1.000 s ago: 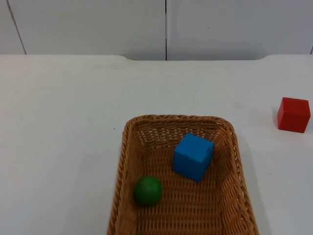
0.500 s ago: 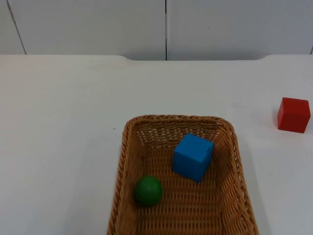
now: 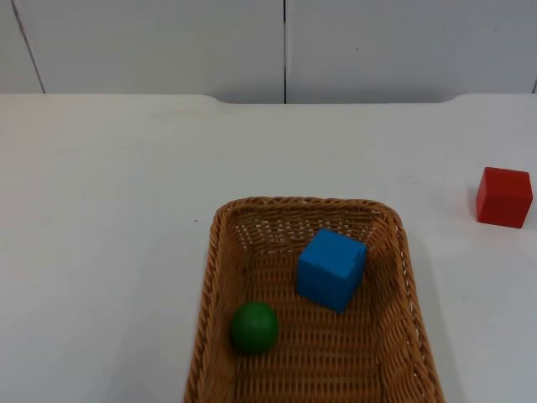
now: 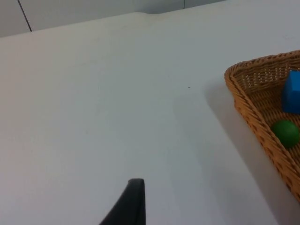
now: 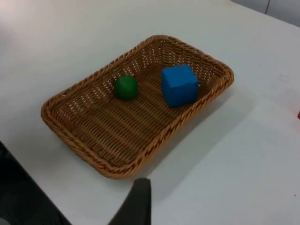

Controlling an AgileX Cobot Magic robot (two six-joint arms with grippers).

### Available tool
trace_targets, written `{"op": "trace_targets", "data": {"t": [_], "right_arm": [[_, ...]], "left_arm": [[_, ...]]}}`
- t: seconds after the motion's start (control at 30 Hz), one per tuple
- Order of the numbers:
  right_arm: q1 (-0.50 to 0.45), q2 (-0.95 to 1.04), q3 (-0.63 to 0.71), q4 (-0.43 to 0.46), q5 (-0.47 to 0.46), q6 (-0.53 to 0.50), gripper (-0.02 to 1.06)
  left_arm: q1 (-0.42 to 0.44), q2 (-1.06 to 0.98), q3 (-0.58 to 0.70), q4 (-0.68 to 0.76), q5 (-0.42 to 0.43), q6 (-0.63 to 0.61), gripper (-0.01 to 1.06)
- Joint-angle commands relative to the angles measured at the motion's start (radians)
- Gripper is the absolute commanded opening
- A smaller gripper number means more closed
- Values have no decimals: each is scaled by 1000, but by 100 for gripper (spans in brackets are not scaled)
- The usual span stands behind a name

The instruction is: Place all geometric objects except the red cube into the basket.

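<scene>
- Top view: wicker basket (image 3: 310,327) sits at 6 o'clock on the white table (image 3: 109,210), blue cube (image 3: 331,269) and green ball (image 3: 253,327) inside it. Red cube (image 3: 503,196) is way off at 3 o'clock, on the table.
- Left wrist view: left gripper (image 4: 131,206) hangs above bare table, well apart from the basket's rim; can't tell if it's spread or closed.
- Right wrist view: right gripper (image 5: 138,204) hovers just outside the basket's near corner; same deal, can't tell.

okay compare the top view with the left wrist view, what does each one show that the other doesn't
Top view alone: the red cube on the table, apart from the basket. Left wrist view alone: the left gripper's black fingertip over bare white table. Both: the wicker basket holding the blue cube and the green ball.
</scene>
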Motion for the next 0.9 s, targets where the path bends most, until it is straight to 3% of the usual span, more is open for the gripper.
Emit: {"op": "trace_targets", "data": {"t": [0.0,0.07,0.53,0.63,0.83,0.87], "right_arm": [[4,-3,3,6,-7,-11,90],[4,-3,3,6,-7,-11,106],[-17,-3,3,12,-9,-4,105],[-100,-3,3,12,-9,-4,105],[-464,-3,3,12,-9,-4,105],[-464,-3,3,12,-9,-4,105]], "left_arm": [[4,-3,5,1,-6,-4,105],[4,-3,5,1,-6,-4,105],[4,-3,5,-13,-6,-11,105],[4,-3,5,0,-6,-11,105],[4,-3,5,0,-6,-11,105],[4,-3,5,0,-6,-11,105]]}}
